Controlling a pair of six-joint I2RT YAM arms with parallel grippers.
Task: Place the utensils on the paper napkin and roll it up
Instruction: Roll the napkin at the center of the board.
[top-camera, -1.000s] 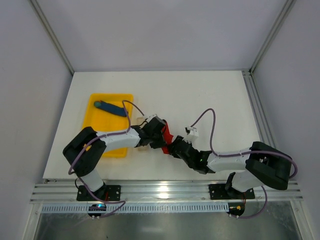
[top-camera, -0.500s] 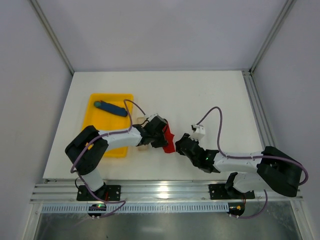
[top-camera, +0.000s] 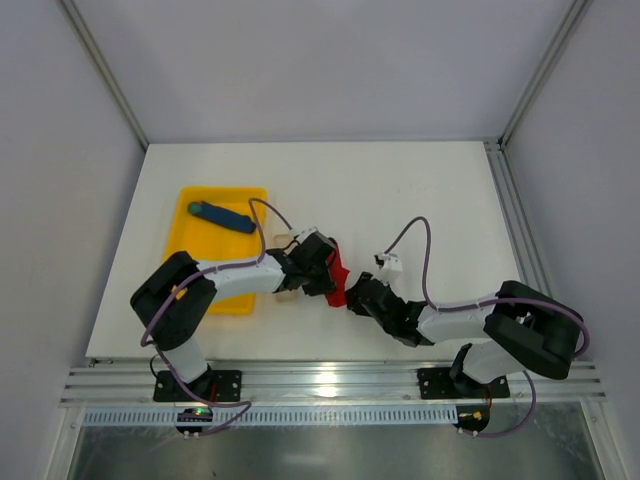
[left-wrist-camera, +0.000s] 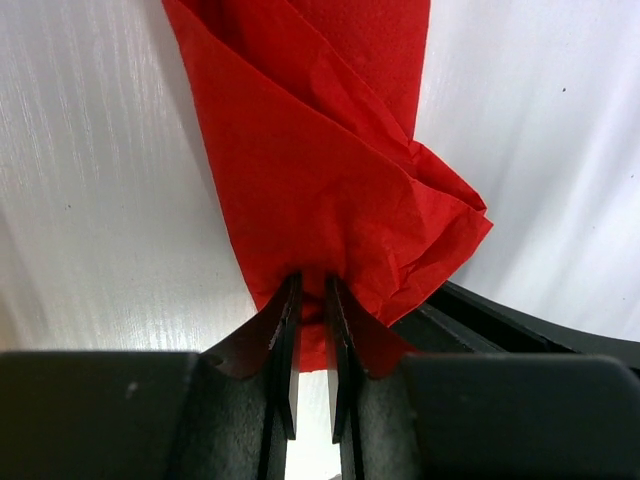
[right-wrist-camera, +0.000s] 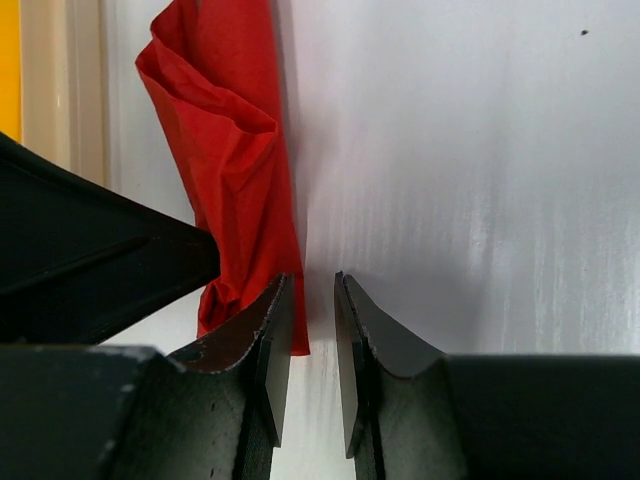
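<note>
Tabletop: white tabletop (top-camera: 420, 190), with both my arms reaching in from its near edge.

Tray: yellow tray (top-camera: 200, 242) on the left part of the tabletop. My left arm (top-camera: 225, 280) lies across its near right corner.

Right arm: my right arm (top-camera: 455, 318) runs low along the near edge and points left toward the middle.

Napkin: red paper napkin (top-camera: 335, 272), crumpled and folded into a narrow strip. It rests on the tabletop just right of the tray, between my two wrists. The left wrist camera shows its layers gathered into wrinkles at the end nearest me (left-wrist-camera: 300, 170).

Stick: blue stick with a teal end (top-camera: 222, 216), lying slantwise in the far part of the tray, well apart from the napkin.

Left jaws: slightly apart over the napkin's near end, with no paper clamped between my two thin fingers (left-wrist-camera: 285, 350).

Right jaws: a narrow gap stands between my fingers (right-wrist-camera: 272, 350), and bare tabletop shows through it. The napkin's lower edge (right-wrist-camera: 235, 160) lies against the inner side of the left finger, but nothing is clamped.

Tan strip: a pale tan strip (right-wrist-camera: 60, 100) runs beside the tray's yellow edge at the left of my right wrist view. I cannot tell what it is.
</note>
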